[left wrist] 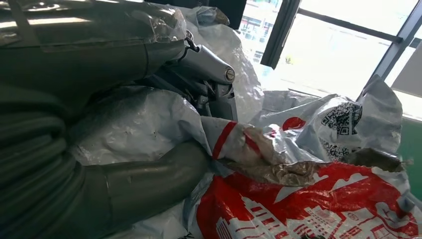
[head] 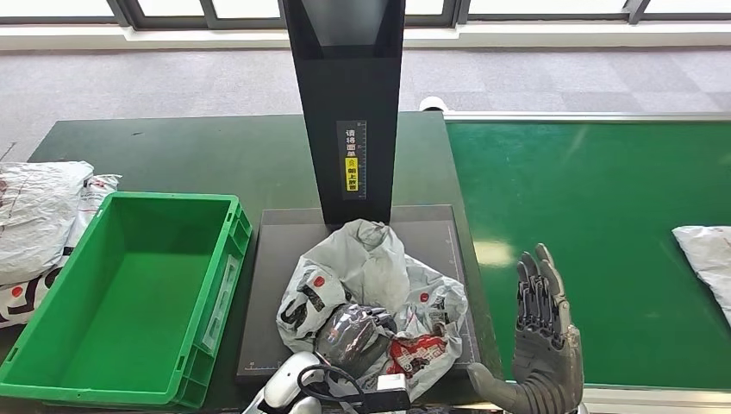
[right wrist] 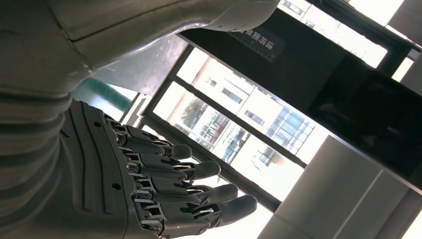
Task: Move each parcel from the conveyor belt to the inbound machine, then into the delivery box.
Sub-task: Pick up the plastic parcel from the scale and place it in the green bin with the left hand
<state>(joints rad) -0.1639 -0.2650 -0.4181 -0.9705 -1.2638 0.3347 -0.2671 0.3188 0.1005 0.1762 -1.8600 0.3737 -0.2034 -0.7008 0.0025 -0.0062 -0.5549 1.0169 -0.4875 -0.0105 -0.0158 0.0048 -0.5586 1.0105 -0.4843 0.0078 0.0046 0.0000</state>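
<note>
- The parcel (head: 379,276) on the inbound machine (head: 353,103): grey-white plastic with round red dots, black lettering, a red printed panel and a black-and-white QR pattern.
- The inbound machine: black column with a yellow-and-grey label; dark grey plate.
- The delivery box (head: 129,293): bright green.
- The conveyor belt (head: 595,224): green, with a silver edge.
- The desk (head: 190,155): dark green.
- The right hand (head: 541,332): dark grey fingers (right wrist: 199,169), lighter grey cover.
- The left hand (head: 352,335): glossy dark grey.
- The second parcel (head: 709,259) on the belt: white.
</note>
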